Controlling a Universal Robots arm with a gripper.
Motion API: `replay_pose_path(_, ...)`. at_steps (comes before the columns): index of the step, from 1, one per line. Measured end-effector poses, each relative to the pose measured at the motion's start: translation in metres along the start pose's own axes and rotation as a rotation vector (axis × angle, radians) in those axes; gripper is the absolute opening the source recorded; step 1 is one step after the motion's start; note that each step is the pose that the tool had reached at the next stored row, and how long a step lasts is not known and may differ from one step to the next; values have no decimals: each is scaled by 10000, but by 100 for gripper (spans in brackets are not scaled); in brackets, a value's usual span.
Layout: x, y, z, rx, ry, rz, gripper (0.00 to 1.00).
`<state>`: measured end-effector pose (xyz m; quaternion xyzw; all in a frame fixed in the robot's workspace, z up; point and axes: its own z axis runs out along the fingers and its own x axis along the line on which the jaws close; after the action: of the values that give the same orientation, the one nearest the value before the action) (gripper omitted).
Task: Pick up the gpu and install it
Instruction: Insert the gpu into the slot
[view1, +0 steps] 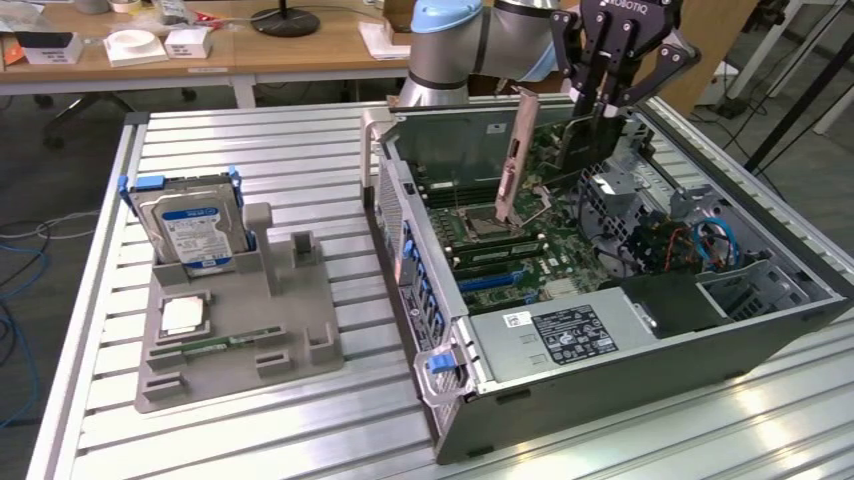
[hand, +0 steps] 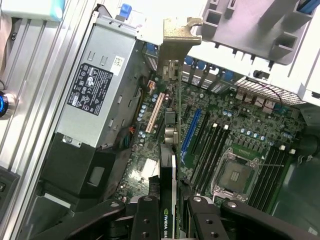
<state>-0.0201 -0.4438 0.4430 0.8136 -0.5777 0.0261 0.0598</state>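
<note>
Slatted aluminium table (view1: 294, 150) carries the work in the exterior view, with wooden desks (view1: 267, 55) and small white boxes (view1: 134, 45) across the upper left of the frame and loose cables on the floor at the far left edge. On the exterior view's left sits a grey fixture tray (view1: 240, 345). It holds a hard drive (view1: 194, 230) upright in a blue-edged cradle and a processor chip (view1: 183, 315) lying flat below it. An open computer case (view1: 747, 335) fills the right half, its motherboard (view1: 521, 250) exposed and its power supply (view1: 561, 335) nearest the lower edge. At the upper right the gripper (view1: 603, 108) is clamped on the gpu (view1: 587, 150), which hangs upright over the motherboard with its long bracket (view1: 514, 165) pointing down toward the board.

From the wrist view, the gpu (hand: 168, 172) appears edge-on, pinched between the two black fingers (hand: 145, 220) of the gripper (hand: 171, 210). Its bracket (hand: 178, 37) is at the end far from the fingers. The blue expansion slot (hand: 190, 132) lies just beside the card's line and looks unoccupied; the empty processor socket (hand: 235, 175) sits further off.

Judged from this, the pick-up is done and the card has been carried into the case. The card appears clear of the slot, so seating it is what remains.
</note>
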Motion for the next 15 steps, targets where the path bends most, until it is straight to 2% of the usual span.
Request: replay_pose_path(15,0,0,0,-29,82,2,26)
